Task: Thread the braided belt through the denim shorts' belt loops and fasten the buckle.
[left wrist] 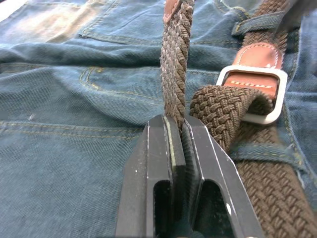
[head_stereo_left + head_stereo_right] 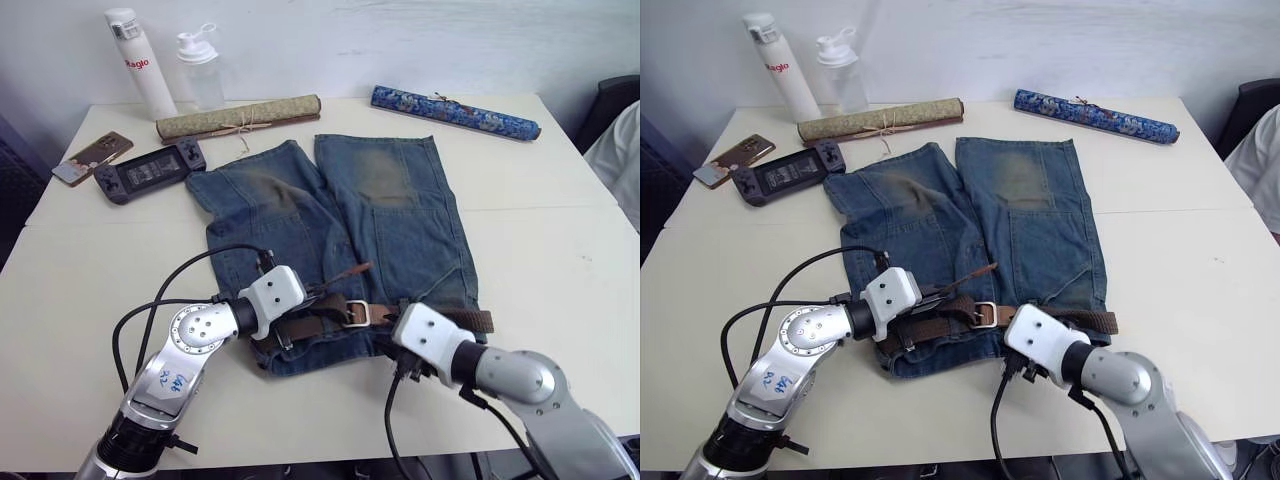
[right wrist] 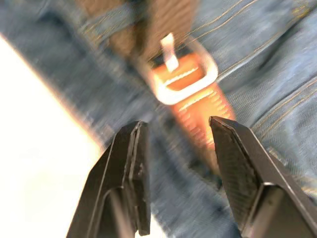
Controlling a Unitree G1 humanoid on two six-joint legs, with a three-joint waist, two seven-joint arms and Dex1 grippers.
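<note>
Right now, left gripper (image 1: 179, 130) clamped on the braided belt (image 1: 176, 59), right gripper (image 3: 181, 134) spread apart near the buckle (image 3: 183, 82), denim shorts (image 2: 400, 230) flat on the table (image 2: 560, 260).

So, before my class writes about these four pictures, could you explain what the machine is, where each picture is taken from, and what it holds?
It is a two-armed robot. Two pictures come from cameras on its head, two from its wrists. On the white table lie faded blue denim shorts with a brown braided belt along the waistband. The left claw pinches the belt's free end, beside the square silver buckle. The right claw hangs open over the buckle. Behind the shorts lie two rolled scrolls, two bottles, a phone and a game console.
</note>
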